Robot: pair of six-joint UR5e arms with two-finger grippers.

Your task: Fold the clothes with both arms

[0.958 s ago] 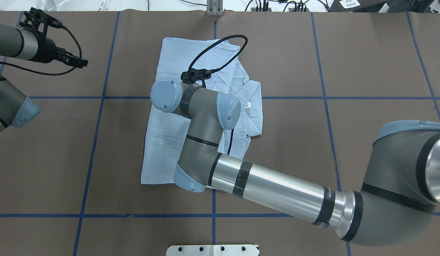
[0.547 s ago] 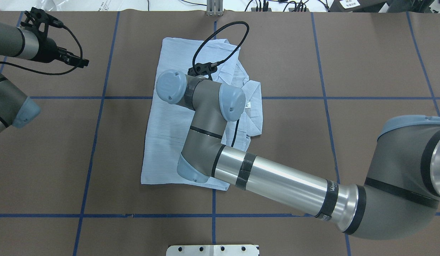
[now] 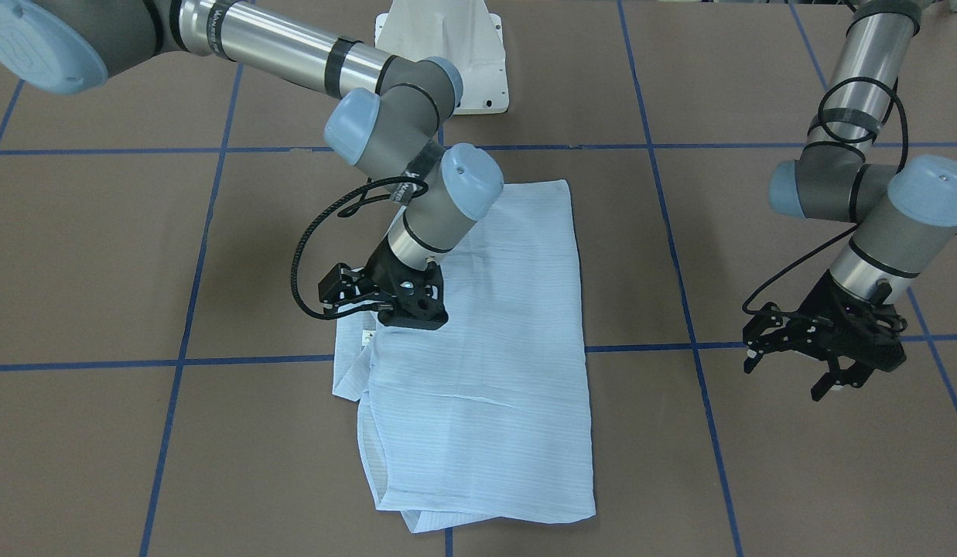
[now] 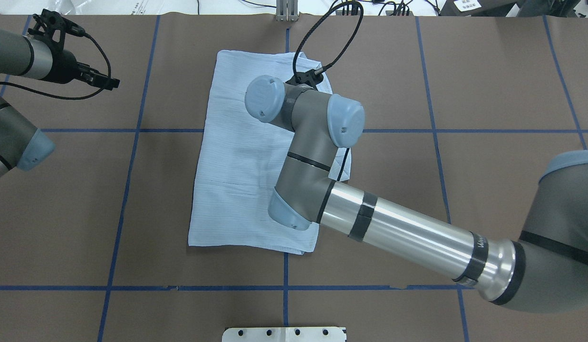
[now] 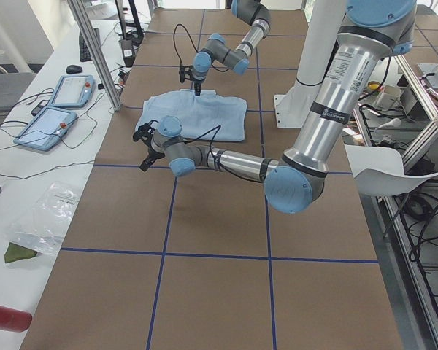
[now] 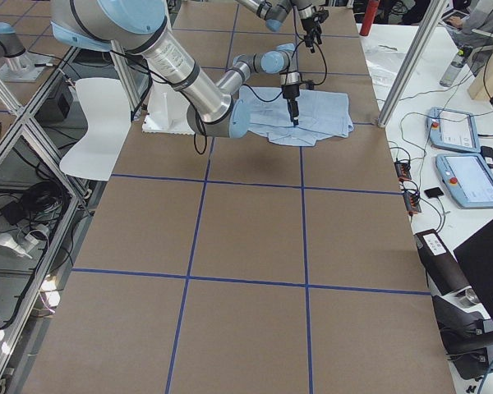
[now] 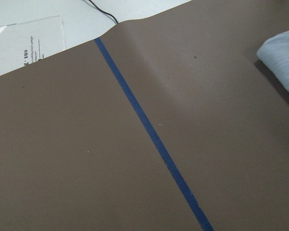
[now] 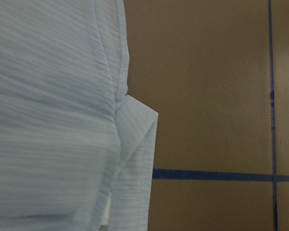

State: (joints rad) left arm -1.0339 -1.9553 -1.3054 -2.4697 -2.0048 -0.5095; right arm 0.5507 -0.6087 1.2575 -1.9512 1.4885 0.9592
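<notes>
Overhead exterior: right arm (image 4: 308, 156) overlaps shirt (image 4: 232, 156) (tape-gridded table (image 4: 493, 85)).

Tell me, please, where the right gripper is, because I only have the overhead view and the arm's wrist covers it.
Observer: In the front-facing view the right gripper sits low over the shirt, near its edge and beside the neck label.
Operator: Is it holding the cloth?
Observer: No, though I cannot tell whether it is open. The right wrist view shows none of the gripper, only a collar tip lying flat past the shirt's edge on the table.
</notes>
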